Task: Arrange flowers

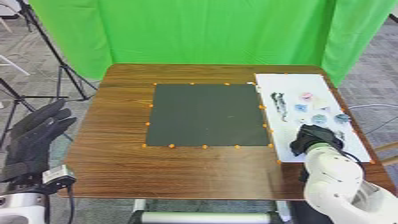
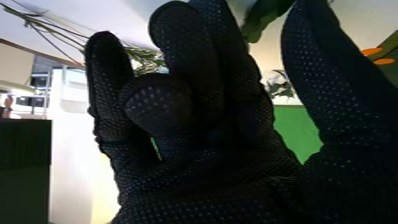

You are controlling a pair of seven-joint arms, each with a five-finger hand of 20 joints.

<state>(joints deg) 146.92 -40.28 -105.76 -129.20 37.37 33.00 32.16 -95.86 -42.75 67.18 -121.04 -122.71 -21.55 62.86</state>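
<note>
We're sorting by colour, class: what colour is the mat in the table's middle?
Dark grey-green mat, clearest in the head view.

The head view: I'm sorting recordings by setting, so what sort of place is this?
Probably a robotics lab or test studio: a green backdrop hangs behind the table, a black stand is at left, and a white robot arm is at right.

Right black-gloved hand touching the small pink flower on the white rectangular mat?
Apart. Head view: the pink flower lies beyond the right hand, white mat visible between.
</note>
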